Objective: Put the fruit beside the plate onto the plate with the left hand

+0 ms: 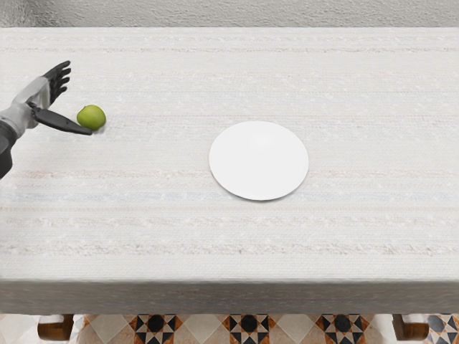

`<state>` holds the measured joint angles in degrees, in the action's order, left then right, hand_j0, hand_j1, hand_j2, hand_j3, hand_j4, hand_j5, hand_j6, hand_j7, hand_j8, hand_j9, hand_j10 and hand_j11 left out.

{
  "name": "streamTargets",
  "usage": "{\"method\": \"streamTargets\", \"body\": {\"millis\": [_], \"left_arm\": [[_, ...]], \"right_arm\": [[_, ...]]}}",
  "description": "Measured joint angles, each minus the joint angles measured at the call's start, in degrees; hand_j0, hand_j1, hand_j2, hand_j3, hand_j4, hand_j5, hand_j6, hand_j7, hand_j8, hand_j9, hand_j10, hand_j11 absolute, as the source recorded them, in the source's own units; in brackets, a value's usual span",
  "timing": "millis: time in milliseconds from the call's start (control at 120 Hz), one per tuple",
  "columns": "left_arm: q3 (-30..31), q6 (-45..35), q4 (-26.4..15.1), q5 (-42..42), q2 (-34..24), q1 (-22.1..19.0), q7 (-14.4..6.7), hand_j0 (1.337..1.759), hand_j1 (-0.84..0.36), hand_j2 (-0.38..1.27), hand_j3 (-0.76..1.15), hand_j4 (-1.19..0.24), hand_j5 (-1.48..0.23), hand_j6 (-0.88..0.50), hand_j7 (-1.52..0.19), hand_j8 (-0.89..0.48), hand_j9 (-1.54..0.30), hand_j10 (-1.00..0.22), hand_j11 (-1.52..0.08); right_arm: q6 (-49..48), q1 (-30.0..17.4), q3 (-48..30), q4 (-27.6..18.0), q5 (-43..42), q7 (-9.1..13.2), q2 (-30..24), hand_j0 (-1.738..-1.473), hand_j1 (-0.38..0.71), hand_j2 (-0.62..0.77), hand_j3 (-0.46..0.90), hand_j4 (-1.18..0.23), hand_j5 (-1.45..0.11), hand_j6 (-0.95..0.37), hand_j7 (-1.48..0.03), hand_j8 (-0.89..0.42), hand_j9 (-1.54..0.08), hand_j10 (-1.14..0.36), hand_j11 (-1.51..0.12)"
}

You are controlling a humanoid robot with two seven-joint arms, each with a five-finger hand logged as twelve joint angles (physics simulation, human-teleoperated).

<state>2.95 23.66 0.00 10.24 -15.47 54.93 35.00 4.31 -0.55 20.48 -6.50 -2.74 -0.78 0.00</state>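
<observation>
The fingers of the left hand are spread apart, gripping nothing. One digit reaches to the green apple. The apple rests on the surface, well apart from the white plate, between its nine and ten o'clock. By my judgement, the grasp, carry and placing all remain to be done.

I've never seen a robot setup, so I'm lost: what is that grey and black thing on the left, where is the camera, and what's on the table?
This simulated picture is seen from the robot's head, looking down on a table. The grey and black thing is its left robot hand, reaching in from the left edge. It holds nothing: the fingers are spread, the thumb stretched toward a green apple beside it. A white plate lies farther right. The right arm is not in view.
</observation>
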Motion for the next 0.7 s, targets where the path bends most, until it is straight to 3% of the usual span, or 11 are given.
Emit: {"method": "streamTargets", "body": {"millis": [117,183,450,700], "left_arm": [[0.4,0.1,0.0,-0.1,0.0,1.0,0.0,1.658,0.33,0.00,0.00,-0.02,-0.02,-0.02,-0.02,-0.02,-0.02,-0.02,-0.02],[4.1,-0.9,0.0,0.0,0.0,3.6,0.0,1.658,0.33,0.00,0.00,-0.02,-0.02,-0.02,-0.02,-0.02,-0.02,-0.02,-0.02],[23.3,-25.3,0.0,0.6,1.8,3.8,0.0,1.658,0.33,0.01,0.00,-0.02,-0.02,-0.02,-0.02,-0.02,-0.02,-0.02,-0.02],[31.2,-30.5,0.0,10.8,3.8,6.6,0.0,1.658,0.33,0.01,0.00,-0.02,-0.02,-0.02,-0.02,-0.02,-0.02,-0.02,-0.02]], "right_arm": [[0.0,0.0,0.0,0.0,0.0,0.0,0.0,-1.658,-0.35,0.00,0.00,0.00,0.00,0.00,0.00,0.00,0.00,0.00,0.00],[0.0,0.0,0.0,0.0,0.0,0.0,0.0,-1.658,-0.35,0.00,0.00,0.00,0.00,0.00,0.00,0.00,0.00,0.00,0.00],[0.0,0.1,0.0,0.0,0.0,0.0,0.0,-1.658,-0.35,0.00,0.00,0.00,0.00,0.00,0.00,0.00,0.00,0.00,0.00],[0.0,-1.2,0.1,0.1,-0.1,0.0,0.0,-1.658,-0.35,0.00,0.00,0.00,0.00,0.00,0.00,0.00,0.00,0.00,0.00]]}}
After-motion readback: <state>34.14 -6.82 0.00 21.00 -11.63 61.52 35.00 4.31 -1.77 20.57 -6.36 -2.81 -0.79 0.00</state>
